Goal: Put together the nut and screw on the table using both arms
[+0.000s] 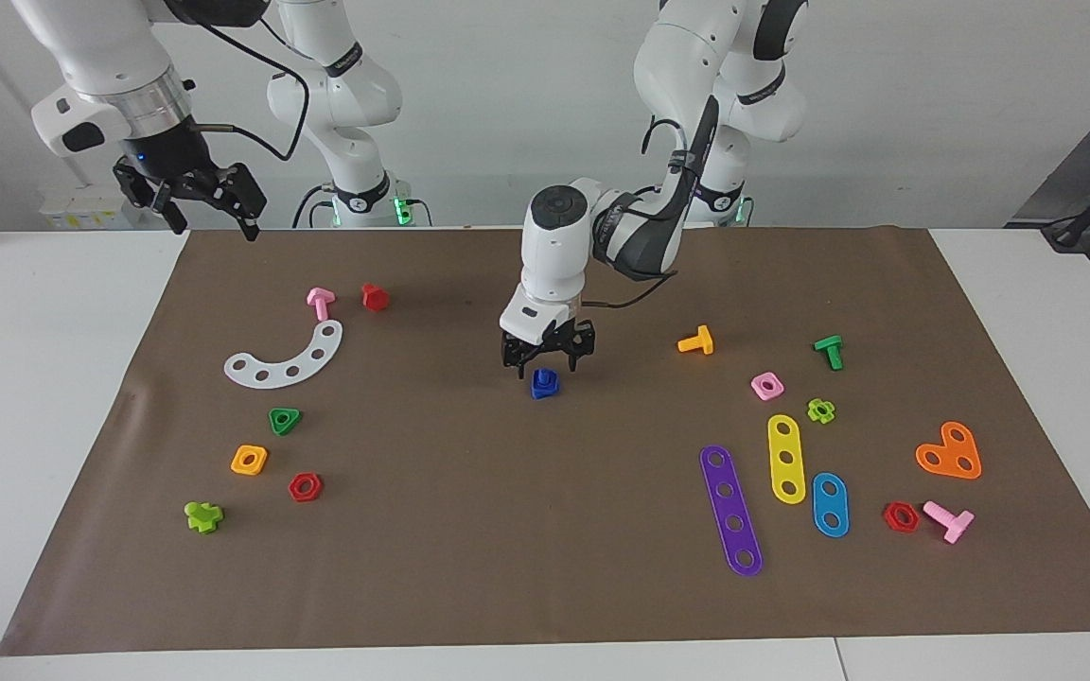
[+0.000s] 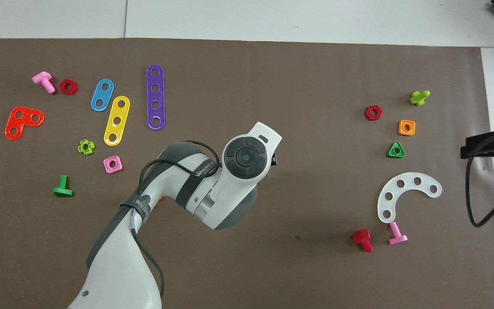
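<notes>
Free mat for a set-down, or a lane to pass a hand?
Bare: the wide strip between the blue screw-and-nut piece under the left gripper and the purple strip; also mat along the edge farthest from the robots. Crowded: both ends. Right gripper waits, raised.

Bright, even light, seemingly from above; soft faint shadows on the mat (image 1: 545, 567); both views sharp.

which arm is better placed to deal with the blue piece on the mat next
Left. Its hand hangs open just above the blue screw and nut mid-mat, while the right hand waits raised over the mat's edge at its own end.
</notes>
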`<state>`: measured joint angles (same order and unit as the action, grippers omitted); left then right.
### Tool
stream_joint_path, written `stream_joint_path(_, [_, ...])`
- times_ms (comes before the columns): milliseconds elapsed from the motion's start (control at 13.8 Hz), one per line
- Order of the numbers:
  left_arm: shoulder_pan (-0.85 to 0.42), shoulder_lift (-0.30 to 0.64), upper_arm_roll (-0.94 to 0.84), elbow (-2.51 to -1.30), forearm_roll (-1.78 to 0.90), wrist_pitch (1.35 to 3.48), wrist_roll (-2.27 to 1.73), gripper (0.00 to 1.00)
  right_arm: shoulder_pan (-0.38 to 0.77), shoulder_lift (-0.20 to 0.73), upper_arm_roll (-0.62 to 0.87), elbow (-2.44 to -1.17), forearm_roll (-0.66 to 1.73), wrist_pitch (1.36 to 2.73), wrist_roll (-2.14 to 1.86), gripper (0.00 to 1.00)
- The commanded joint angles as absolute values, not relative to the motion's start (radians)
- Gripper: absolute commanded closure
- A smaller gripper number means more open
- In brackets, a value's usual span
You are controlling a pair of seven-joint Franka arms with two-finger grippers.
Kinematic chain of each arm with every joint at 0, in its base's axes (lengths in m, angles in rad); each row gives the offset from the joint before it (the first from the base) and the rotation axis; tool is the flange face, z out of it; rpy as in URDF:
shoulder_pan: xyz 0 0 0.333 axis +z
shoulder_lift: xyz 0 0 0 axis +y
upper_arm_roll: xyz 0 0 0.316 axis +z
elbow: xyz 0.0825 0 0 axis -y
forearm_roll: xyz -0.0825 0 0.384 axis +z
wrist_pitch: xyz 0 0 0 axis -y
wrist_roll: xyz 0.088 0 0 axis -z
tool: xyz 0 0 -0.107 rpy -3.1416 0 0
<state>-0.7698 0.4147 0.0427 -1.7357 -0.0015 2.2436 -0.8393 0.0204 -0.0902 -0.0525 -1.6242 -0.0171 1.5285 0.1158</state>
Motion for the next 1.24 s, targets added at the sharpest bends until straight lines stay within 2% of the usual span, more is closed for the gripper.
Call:
stream_joint_path(0, [-0.77,0.344,0.066,-1.787,0.018,2.241,-0.845,0.0,0.012,-0.091,-0.049,-1.624,-0.003,1.516,0.107,0.0])
stream_joint_path(436, [-0.615,0.16,0.063,-1.922,0.018,2.211,-0.613,0.0,0.014,-0.092,-0.049,-1.631,-0.014,1.519,0.107,0.0])
stream_joint_path(872, [-0.384,0.08,0.061,-1.919,0.018,2.115,-0.249,0.0,0.014,-0.092,-0.048,-1.631,-0.018,1.517,0.107,0.0])
stream_joint_path(1163, [-0.223,-0.02,0.063,-1.902,0.006,2.043,-0.045,0.0,0.014,-0.092,-0.046,-1.629,-0.012,1.517,0.109,0.0])
